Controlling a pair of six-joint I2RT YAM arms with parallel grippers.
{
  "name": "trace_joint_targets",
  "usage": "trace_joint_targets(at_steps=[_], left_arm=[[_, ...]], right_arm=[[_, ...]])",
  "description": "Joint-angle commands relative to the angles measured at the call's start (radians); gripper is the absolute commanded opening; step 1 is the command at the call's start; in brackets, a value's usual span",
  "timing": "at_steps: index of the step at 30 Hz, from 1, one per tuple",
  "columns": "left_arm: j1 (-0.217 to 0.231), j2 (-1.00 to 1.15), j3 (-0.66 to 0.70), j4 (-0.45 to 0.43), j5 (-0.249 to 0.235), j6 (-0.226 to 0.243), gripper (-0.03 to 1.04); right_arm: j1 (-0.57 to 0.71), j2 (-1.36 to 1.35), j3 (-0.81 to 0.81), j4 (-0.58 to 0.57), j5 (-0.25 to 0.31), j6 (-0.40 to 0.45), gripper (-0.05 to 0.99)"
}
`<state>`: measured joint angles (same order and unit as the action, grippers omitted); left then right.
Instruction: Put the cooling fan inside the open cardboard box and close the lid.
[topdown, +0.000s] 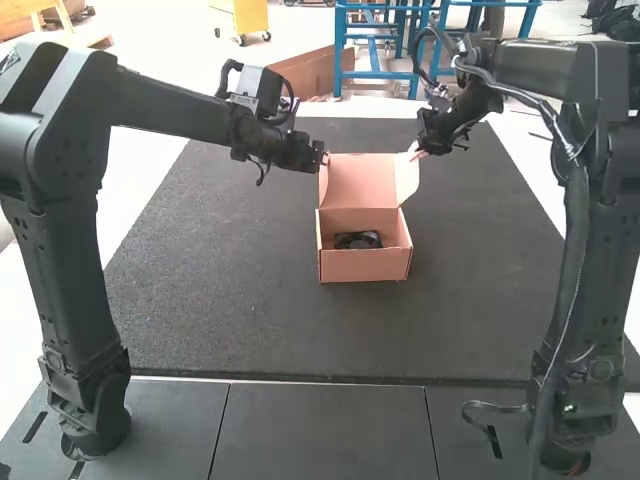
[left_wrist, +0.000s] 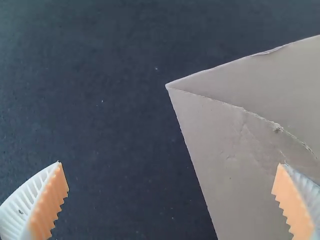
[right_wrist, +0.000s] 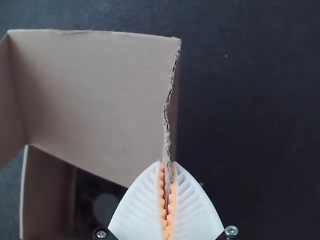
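A small brown cardboard box (topdown: 365, 262) stands open mid-mat with the black cooling fan (topdown: 357, 240) lying inside it. Its lid (topdown: 358, 182) stands upright at the back. My right gripper (topdown: 418, 152) is shut on the edge of the lid's right side flap (right_wrist: 170, 100), pinching the cardboard between its pads; the fan (right_wrist: 97, 205) shows dimly below. My left gripper (topdown: 318, 155) hangs open at the lid's upper left corner (left_wrist: 240, 130), one finger (left_wrist: 295, 205) over the cardboard and the other finger (left_wrist: 40, 205) over the mat.
The box rests on a dark mat (topdown: 200, 270) that covers most of the table, with free room on every side of the box. Both arm bases stand at the near corners.
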<state>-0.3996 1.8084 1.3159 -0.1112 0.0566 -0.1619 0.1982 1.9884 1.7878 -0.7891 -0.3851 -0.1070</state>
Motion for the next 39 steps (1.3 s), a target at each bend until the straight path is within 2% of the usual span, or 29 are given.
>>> trace_joint_targets(at_steps=[1, 22, 39], left_arm=[[-0.008, 0.002, 0.043, 0.002, 0.008, -0.002, 0.97], [-0.008, -0.018, 0.046, -0.036, 0.008, -0.004, 0.97], [-0.028, -0.066, 0.04, -0.166, 0.011, -0.002, 0.97]], right_arm=[[-0.009, -0.013, -0.01, -0.047, -0.011, -0.037, -0.02], [0.063, -0.151, -0.171, -0.041, -0.035, 0.007, -0.02], [0.107, -0.246, -0.355, 0.031, -0.031, 0.038, -0.02]])
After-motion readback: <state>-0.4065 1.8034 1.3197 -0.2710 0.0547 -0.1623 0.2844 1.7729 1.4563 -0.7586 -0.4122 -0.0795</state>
